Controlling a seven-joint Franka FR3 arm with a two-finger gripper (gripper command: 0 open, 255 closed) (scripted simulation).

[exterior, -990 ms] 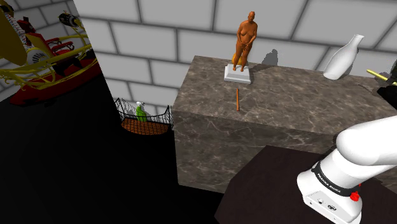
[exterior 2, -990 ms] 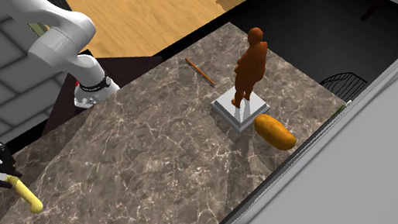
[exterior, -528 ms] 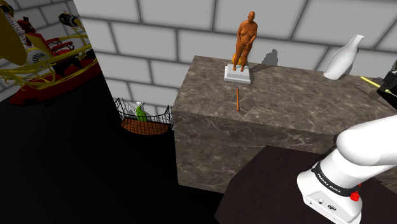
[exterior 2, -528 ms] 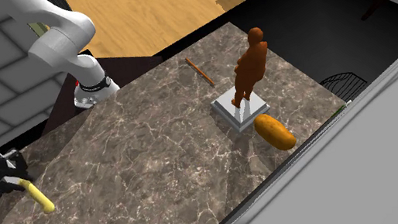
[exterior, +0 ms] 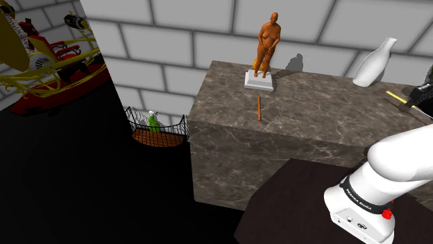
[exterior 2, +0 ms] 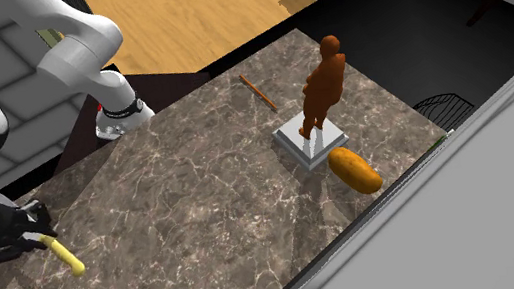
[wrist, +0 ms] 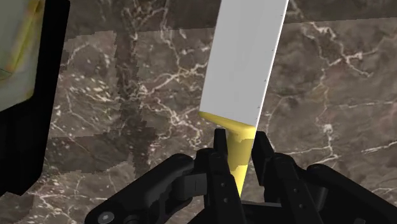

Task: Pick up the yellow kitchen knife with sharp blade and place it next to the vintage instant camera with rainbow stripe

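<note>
Gripper clasps knife (arm lettering illegible).

Small white lettering on a black band on the white robot arm just above its base, probably "FRANKA EMIKA". Similar print on an upper link, seemingly ending "EMIKA".

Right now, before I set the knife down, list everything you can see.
table: one, dark veined marble, under everything.
knife: one, yellow handle, grey blade, held over the table.
instant camera: one, pale and black, beside the knife.
figurine: one, orange, grey base, opposite table end.
oval object: one, orange, beside the figurine.
stick: one, orange-brown, near the figurine.
bottle: one, white, by the wall.
wire basket: one, black, below the table's end.
arm: one, white, on its stand.
gripper: one, black, shut on the knife.
</note>
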